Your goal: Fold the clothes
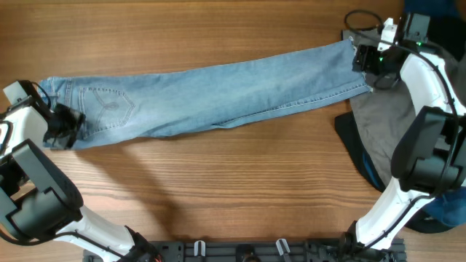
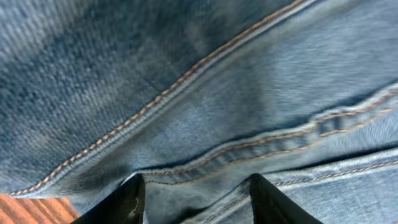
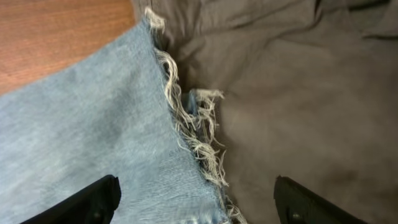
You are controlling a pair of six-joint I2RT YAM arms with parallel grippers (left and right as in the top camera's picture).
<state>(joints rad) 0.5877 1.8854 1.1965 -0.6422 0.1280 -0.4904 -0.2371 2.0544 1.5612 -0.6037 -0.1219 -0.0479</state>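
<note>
- Overhead: jeans (image 1: 218, 91) lie stretched across the table (image 1: 218, 189), left gripper (image 1: 64, 127) at the waist, right gripper (image 1: 366, 64) at the hem.
- Left wrist: fingers (image 2: 130, 202) astride waistband seam (image 2: 249, 149); pinched or not, cannot tell.
- Right wrist: jaws apart over frayed hem (image 3: 186, 124), beside grey cloth (image 3: 298, 93).

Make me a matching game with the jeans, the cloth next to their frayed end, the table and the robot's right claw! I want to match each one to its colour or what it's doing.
Things:
1. jeans
2. cloth beside the frayed hem
3. table
4. right gripper

Colour or state:
A. brown wood
B. open, over the frayed hem
C. light blue, laid out long
D. grey and rumpled

Pairs: 1-C, 2-D, 3-A, 4-B
</note>
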